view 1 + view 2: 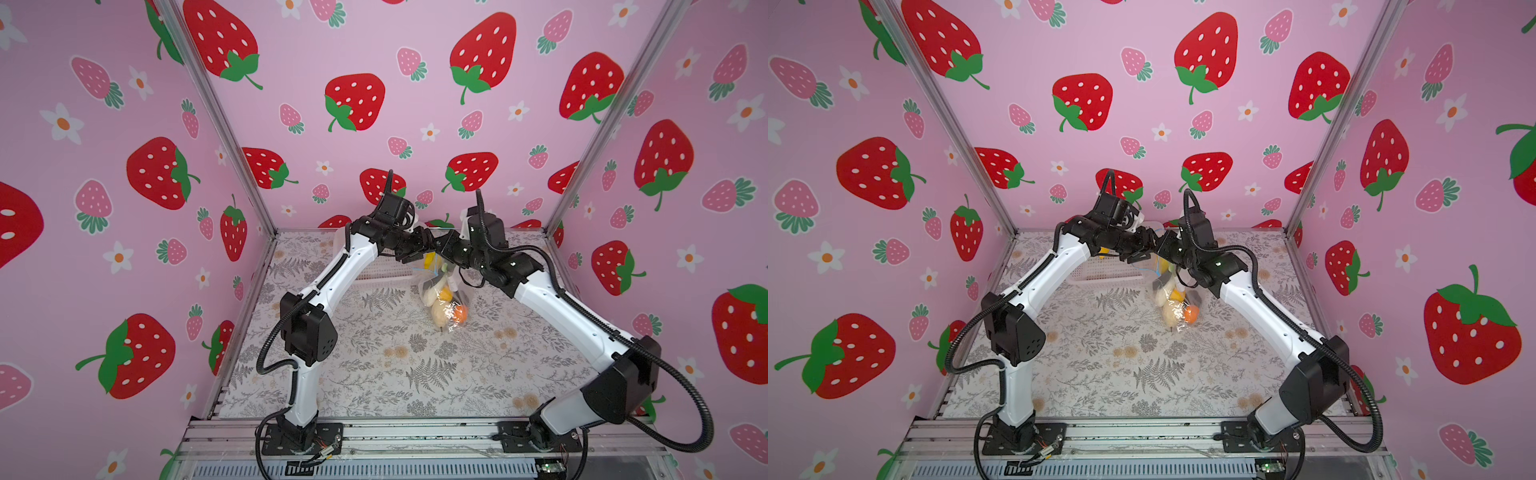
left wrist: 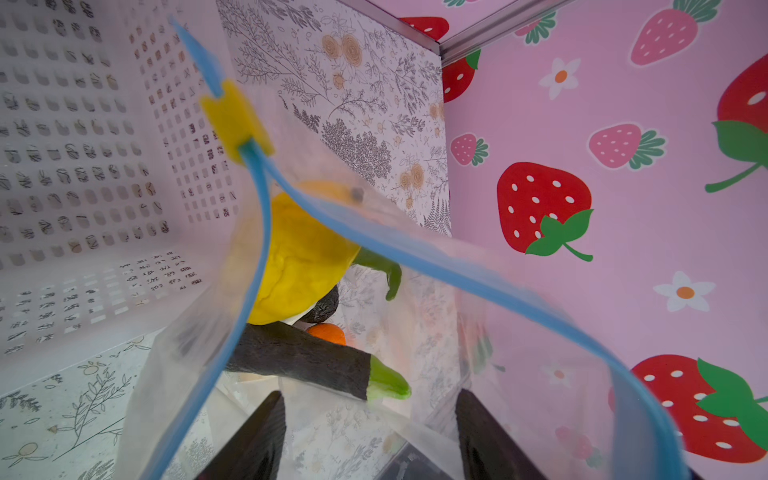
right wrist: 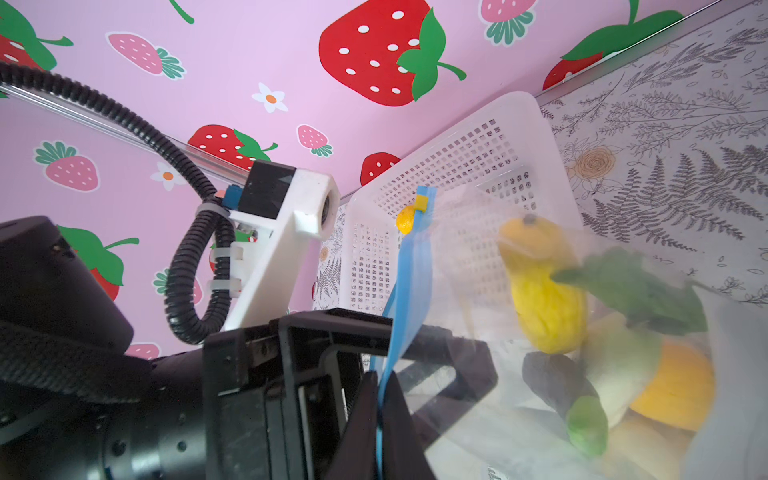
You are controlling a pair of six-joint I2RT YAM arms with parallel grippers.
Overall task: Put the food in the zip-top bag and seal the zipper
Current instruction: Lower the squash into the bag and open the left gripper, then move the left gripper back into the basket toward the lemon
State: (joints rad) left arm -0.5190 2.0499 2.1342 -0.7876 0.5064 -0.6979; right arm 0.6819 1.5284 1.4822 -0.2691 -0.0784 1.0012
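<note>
Everywhere strawberry walls [image 1: 415, 137], fern-print tabletop [image 1: 395, 374].

- The left gripper [image 1: 1142, 250] and right gripper [image 1: 1165, 249] meet almost tip to tip above the far middle of the table [image 1: 1100, 374].
- The bag [image 1: 1180, 309] hangs just below them; whether its lower end touches the table cannot be told.
- Inside it: an orange [image 1: 1192, 314], a beige ball [image 1: 1168, 319], a yellow piece [image 1: 1177, 295] and a white piece [image 1: 1168, 286].
- The basket [image 1: 1104, 272] lies behind the left arm [image 1: 1042, 282], just beside the bag.
</note>
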